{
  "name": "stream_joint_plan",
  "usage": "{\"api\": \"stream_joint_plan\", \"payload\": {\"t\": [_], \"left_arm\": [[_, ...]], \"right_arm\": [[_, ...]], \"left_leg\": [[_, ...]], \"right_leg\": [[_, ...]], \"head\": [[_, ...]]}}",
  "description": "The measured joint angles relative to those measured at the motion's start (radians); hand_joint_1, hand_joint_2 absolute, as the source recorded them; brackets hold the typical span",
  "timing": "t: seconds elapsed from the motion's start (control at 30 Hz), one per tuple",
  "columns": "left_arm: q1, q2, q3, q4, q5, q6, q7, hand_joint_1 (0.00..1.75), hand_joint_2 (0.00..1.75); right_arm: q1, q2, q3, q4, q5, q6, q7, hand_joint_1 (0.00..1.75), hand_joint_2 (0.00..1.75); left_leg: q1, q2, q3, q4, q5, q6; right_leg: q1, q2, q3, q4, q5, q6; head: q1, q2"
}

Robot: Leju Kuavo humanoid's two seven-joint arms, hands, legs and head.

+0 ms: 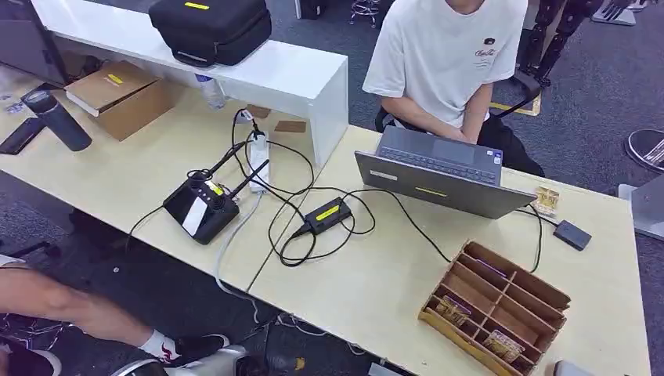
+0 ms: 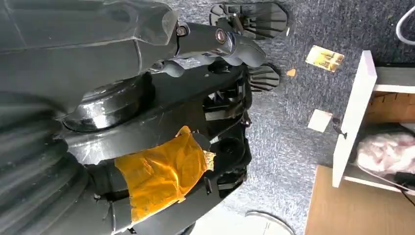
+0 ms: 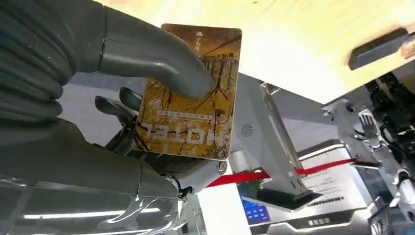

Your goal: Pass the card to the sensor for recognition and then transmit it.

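My right hand (image 3: 105, 105) pinches a golden-brown card (image 3: 188, 93) printed with trees and the word HOTEL; the thick grey thumb (image 3: 161, 63) presses on its face and dark fingers lie behind it. On the table, a small black box with a yellow label (image 1: 327, 213) sits on a cable near the middle. A cardboard divider tray (image 1: 540, 291) at the front right holds more cards (image 1: 454, 311) in its compartments. My left hand (image 2: 230, 44) hangs over the carpet with nothing in it.
A larger black device with antennas (image 1: 202, 207) stands left of the cables. A person in a white shirt (image 1: 450, 55) sits behind an open laptop (image 1: 438, 168). A small black block (image 1: 572, 234), a cardboard box (image 1: 117, 95) and a dark flask (image 1: 56, 119) are also on the table.
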Motion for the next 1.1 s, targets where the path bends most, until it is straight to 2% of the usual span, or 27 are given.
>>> {"api": "stream_joint_plan", "payload": {"t": [0.63,0.97,1.1], "left_arm": [[0.004,0.0,0.017,0.0,-0.014,-0.001,0.0,0.0,1.75],[0.004,-0.002,0.019,0.0,-0.032,-0.001,0.0,0.0,1.75],[0.001,-0.005,0.02,0.0,-0.049,0.001,0.013,0.0,1.75]], "right_arm": [[0.005,0.002,-0.012,0.084,0.004,0.01,-0.008,1.75,1.75],[-0.002,0.005,-0.025,0.1,0.015,0.027,-0.026,1.75,1.75],[-0.029,0.013,-0.022,0.095,0.021,0.032,-0.055,1.75,1.75]], "left_leg": [[0.0,0.0,0.0,0.0,-0.001,0.001],[0.0,0.0,0.0,0.0,-0.001,0.0],[0.0,0.0,0.0,0.0,-0.001,0.0]], "right_leg": [[0.0,0.0,0.0,0.0,0.0,0.0],[0.0,0.0,0.0,0.0,0.0,0.0],[0.0,0.0,0.0,0.0,0.0,0.0]], "head": [[0.0,0.0],[0.0,0.0],[0.0,0.0]]}}
